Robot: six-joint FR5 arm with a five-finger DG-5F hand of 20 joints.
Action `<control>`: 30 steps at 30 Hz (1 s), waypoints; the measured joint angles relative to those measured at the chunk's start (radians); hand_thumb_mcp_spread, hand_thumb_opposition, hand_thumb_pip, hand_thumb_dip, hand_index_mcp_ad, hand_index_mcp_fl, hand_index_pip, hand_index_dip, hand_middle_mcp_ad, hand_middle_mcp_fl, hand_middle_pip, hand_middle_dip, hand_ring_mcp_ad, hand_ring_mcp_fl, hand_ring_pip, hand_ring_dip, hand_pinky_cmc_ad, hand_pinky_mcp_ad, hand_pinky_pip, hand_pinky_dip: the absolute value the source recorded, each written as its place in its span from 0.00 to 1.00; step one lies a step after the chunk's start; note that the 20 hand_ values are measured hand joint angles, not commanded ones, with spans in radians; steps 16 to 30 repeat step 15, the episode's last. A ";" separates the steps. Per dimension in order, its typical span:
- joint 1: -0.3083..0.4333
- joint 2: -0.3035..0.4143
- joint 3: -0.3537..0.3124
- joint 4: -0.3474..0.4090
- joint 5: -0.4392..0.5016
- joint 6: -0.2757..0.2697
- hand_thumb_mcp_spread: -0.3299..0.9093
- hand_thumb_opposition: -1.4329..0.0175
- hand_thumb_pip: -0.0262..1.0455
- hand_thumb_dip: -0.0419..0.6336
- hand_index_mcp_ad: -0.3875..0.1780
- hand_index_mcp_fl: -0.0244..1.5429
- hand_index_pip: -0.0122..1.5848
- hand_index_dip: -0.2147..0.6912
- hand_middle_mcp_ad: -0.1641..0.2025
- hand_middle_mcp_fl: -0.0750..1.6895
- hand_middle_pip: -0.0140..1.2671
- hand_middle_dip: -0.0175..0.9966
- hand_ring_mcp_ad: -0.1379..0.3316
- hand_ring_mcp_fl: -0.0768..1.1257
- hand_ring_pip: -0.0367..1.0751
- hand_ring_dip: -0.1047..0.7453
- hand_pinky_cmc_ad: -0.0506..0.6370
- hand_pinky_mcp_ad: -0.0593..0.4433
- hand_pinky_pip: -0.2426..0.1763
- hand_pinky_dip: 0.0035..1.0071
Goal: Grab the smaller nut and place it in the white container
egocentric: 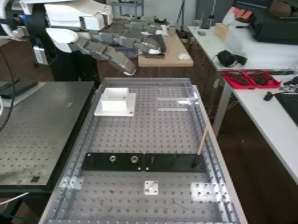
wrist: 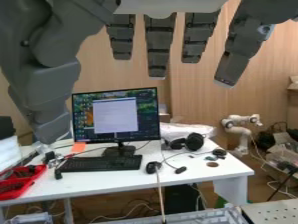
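White arm [egocentric: 78, 14] with dark grey segmented hand [egocentric: 101, 50]
The arm housing is smooth and white, with rounded casings and a black section between the white parts; a pale rectangular panel [egocentric: 41, 55] is fitted on its dark side. The hand has a light palm-side cover [wrist: 174, 5] and matt, dark grey fingers [wrist: 158, 45] built from stepped, block-shaped segments with narrow black dividing lines. The fingertips are tapered and blunt-ended. A small dark dot on one broad grey casing [wrist: 40, 55] appears to be a screw head.
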 joint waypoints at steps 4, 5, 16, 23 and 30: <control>0.000 -0.003 0.004 -0.002 -0.004 0.000 0.51 0.49 0.52 0.34 0.48 0.04 0.08 0.32 0.59 0.13 0.10 0.27 0.58 0.06 0.12 0.23 0.65 0.74 0.36 0.58; 0.000 -0.004 0.004 -0.002 -0.005 0.000 0.51 0.49 0.52 0.34 0.48 0.04 0.08 0.32 0.59 0.13 0.10 0.27 0.58 0.06 0.12 0.23 0.65 0.74 0.36 0.58; 0.000 -0.005 0.006 0.000 -0.013 0.001 0.51 0.49 0.51 0.34 0.48 0.04 0.08 0.32 0.59 0.13 0.10 0.27 0.58 0.06 0.12 0.23 0.68 0.74 0.36 0.58; 0.000 -0.005 0.006 0.000 -0.013 0.001 0.51 0.49 0.51 0.34 0.48 0.04 0.08 0.32 0.59 0.13 0.10 0.27 0.58 0.06 0.12 0.23 0.68 0.74 0.36 0.58; 0.000 -0.005 0.006 0.000 -0.013 0.001 0.51 0.49 0.51 0.34 0.48 0.04 0.08 0.32 0.59 0.13 0.10 0.27 0.58 0.06 0.12 0.23 0.68 0.74 0.36 0.58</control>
